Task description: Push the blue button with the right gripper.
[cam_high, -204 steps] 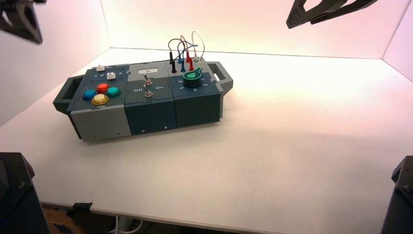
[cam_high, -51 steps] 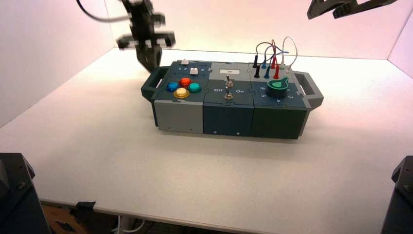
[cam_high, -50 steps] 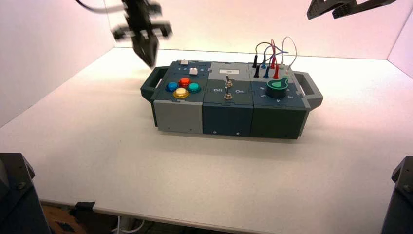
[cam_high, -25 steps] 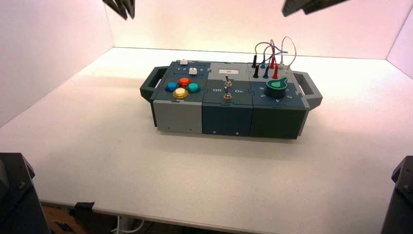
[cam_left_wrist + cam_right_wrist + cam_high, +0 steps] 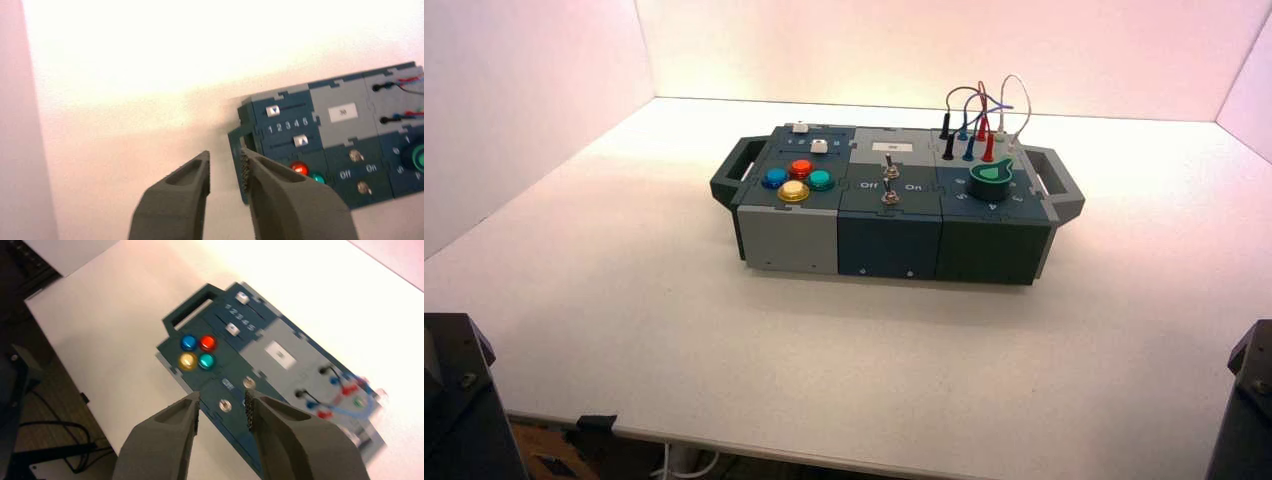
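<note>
1. High view: here's the box [image 5: 889, 245] on the table [image 5: 854, 370], and the blue button [image 5: 775, 178] sits in plain sight at its left end, outermost of four domes.
2. Its neighbours crowd close: the red button [image 5: 801, 168], the yellow button [image 5: 794, 190] and, farther right, the teal-green button [image 5: 821, 180].
3. Two white sliders [image 5: 232, 329] lie behind the cluster; metal toggle switches [image 5: 890, 197] take the middle, the green knob [image 5: 991, 181] the right, with looping wires [image 5: 981, 103] rising behind it.
4. Over to the right wrist view: the right gripper [image 5: 223, 397] is up off the box, its fingers parted, nothing between them. The blue button is well apart from the fingertips, the toggle switches showing nearer them.
5. The left gripper [image 5: 225, 155] waits outside the high view, fingers also apart.
</note>
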